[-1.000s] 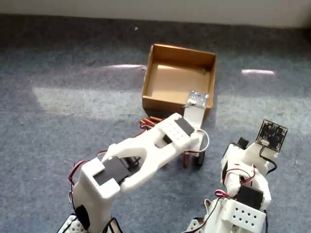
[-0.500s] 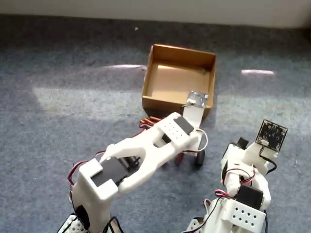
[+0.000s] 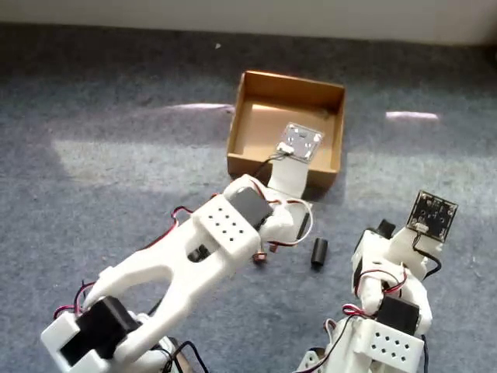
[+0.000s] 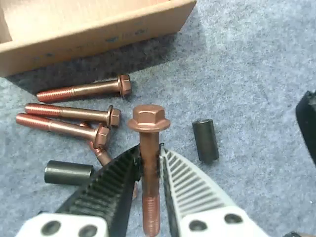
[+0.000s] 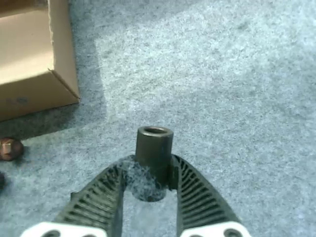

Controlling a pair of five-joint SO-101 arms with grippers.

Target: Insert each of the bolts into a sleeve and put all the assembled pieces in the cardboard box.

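My left gripper (image 4: 149, 152) is shut on a copper bolt (image 4: 149, 148), gripped around the shank with its hex head pointing away from the wrist. Below it on the carpet lie three more bolts (image 4: 81, 90) side by side, a fourth partly hidden, and two dark sleeves (image 4: 205, 140) (image 4: 68, 173). My right gripper (image 5: 152, 163) is shut on another dark sleeve (image 5: 154, 148), held upright with its bore showing. The cardboard box (image 3: 256, 92) stands just beyond both arms. In the high view one sleeve (image 3: 318, 252) lies between the arms.
Grey carpet covers the whole floor, with free room left and right of the box. The box's near wall (image 4: 94, 37) is close to the loose bolts. A bolt head (image 5: 10, 148) lies near the box corner (image 5: 61, 74).
The left arm has lifted almost straight up with the bolt in its gripper; the sleeve on the carpet is now uncovered. The right arm has not moved.
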